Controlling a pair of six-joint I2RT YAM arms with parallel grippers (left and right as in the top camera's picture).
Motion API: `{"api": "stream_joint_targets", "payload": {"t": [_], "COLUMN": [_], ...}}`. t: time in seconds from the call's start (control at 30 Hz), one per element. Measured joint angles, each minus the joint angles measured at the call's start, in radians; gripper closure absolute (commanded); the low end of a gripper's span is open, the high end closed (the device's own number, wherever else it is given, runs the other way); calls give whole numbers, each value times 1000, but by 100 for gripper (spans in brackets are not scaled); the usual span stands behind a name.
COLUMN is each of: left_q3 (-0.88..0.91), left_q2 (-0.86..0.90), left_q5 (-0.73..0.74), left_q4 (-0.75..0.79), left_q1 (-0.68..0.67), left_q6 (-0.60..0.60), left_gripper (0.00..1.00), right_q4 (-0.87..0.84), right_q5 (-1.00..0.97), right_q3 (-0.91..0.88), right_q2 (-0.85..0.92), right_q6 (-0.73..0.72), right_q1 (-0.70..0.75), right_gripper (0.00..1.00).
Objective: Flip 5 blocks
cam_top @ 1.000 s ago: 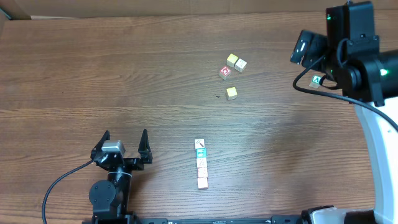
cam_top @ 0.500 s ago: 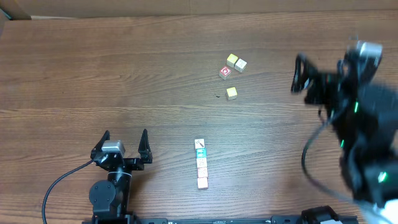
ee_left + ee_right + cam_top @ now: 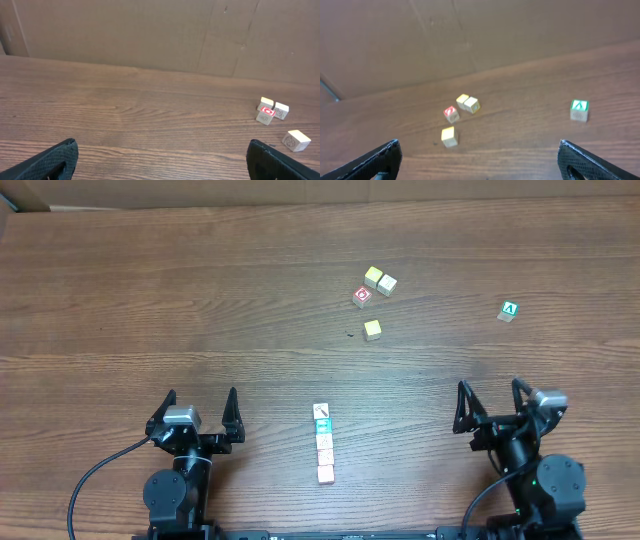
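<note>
Five tiny blocks (image 3: 323,442) lie in a short row near the table's front middle. The farthest one is white with a dark mark (image 3: 320,411), a teal-faced one (image 3: 323,425) comes after it, and three pale ones with pink prints (image 3: 325,457) finish the row. My left gripper (image 3: 201,394) rests open to the left of the row, my right gripper (image 3: 490,386) open to its right, both apart from it. Both wrist views show wide, empty jaws, left gripper (image 3: 162,145) and right gripper (image 3: 479,147). The row is out of both wrist views.
Farther back sit two cream cubes (image 3: 380,280), a red-printed cube (image 3: 362,296) and a yellow cube (image 3: 372,329). A green "A" cube (image 3: 509,311) lies at the far right. The right wrist view shows that green cube (image 3: 579,110) and the yellow cube (image 3: 449,136).
The right arm has swung from the far right, over the green "A" cube, down to the table's front edge. The green cube now shows uncovered. The left arm is still.
</note>
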State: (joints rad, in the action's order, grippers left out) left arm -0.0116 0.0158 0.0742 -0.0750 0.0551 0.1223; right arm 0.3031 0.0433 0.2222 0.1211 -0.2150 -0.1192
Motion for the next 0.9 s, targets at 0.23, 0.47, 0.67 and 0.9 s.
{"api": "stream_joint_targets", "payload": {"t": [0.23,0.47,0.67,0.9], "left_q3": [0,0,0,0], "left_q2": [0,0,0,0], "left_q5": [0,0,0,0], "left_q4": [0,0,0,0], "left_q1": [0,0,0,0], "left_q6": [0,0,0,0], "left_gripper": [0,0,0,0], "right_q4": [-39,-64,-69,-69], "right_q5": [46,61,64,65], "right_q3": [-101,-148,-149,-149], "right_q2": [-106,-106,-106,-106], "right_q6": [6,31,85,126], "right_q1": [8,8,8,8], "right_gripper": [0,0,0,0]}}
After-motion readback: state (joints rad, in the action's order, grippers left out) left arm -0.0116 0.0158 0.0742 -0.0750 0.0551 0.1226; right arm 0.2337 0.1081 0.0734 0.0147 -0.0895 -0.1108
